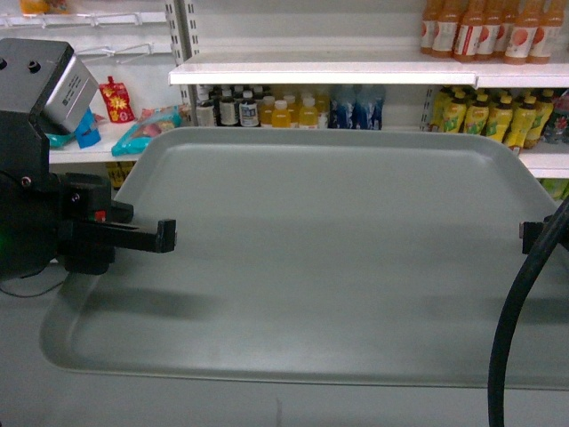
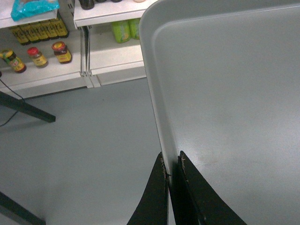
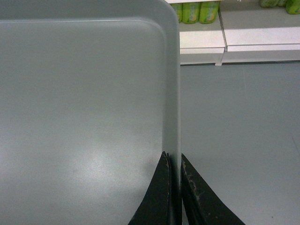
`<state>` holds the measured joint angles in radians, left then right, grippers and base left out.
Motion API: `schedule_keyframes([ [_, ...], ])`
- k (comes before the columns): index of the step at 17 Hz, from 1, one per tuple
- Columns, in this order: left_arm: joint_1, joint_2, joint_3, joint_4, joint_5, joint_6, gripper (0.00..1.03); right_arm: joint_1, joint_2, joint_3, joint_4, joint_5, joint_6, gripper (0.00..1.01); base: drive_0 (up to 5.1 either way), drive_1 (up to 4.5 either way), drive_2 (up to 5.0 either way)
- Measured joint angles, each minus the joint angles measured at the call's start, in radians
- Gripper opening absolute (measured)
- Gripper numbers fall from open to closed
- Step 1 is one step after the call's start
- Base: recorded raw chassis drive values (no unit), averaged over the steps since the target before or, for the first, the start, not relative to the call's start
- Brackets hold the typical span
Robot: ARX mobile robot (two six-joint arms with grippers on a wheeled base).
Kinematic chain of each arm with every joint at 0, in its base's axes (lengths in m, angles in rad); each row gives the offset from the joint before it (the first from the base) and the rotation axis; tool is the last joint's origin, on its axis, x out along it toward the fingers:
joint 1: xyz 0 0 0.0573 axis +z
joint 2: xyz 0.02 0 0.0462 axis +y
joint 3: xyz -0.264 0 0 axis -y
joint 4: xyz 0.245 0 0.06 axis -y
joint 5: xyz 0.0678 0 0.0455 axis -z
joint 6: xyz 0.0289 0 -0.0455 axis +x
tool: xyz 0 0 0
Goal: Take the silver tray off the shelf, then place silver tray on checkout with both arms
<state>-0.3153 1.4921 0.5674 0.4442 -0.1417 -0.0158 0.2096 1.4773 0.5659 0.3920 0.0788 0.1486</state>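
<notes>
You had the silver tray (image 1: 329, 258) off the shelf and held up between the two arms, lying roughly level and filling most of the head view, with nothing on it. Both wrist views showed grey floor (image 2: 84, 154) beneath its edges, so it rested on no surface at that moment.

On its left edge, the left gripper (image 2: 171, 174) had its fingers (image 2: 157, 197) pinching the raised rim, one finger outside the tray and one inside. On the opposite edge the right gripper (image 3: 172, 169) did the same, its fingers (image 3: 194, 197) closed tight on the rim (in the head view only a small black tip of it showed at the tray's right edge, behind a cable (image 1: 524, 302)).

Beyond the tray stood the store shelves (image 1: 320, 73), well behind its far rim, stocked with drink bottles (image 1: 284, 111) and snack packets (image 1: 147, 129).

I'd judge the lifting step done and the carry in hand. The checkout was not visible in any view, so how far you had left I cannot tell. The next move called for bringing the tray over the tabletop with both arms moving together, keeping their spacing and height matched so the rim neither slipped from the thin grip nor tilted, then lowering it flat before releasing either side.
</notes>
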Motion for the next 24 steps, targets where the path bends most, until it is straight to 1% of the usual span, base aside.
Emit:
schedule_keyframes([
  [17, -0.002, -0.001, 0.0, -0.002, 0.0, 0.001, 0.03, 0.0, 0.0, -0.001, -0.005, 0.0, 0.0, 0.03, 0.0, -4.13, 4.2],
  [24, -0.002, -0.003, 0.0, 0.0, 0.0, 0.002, 0.03, 0.0, -0.006, -0.001, -0.002, 0.002, 0.0, 0.03, 0.0, 0.0, 0.0],
])
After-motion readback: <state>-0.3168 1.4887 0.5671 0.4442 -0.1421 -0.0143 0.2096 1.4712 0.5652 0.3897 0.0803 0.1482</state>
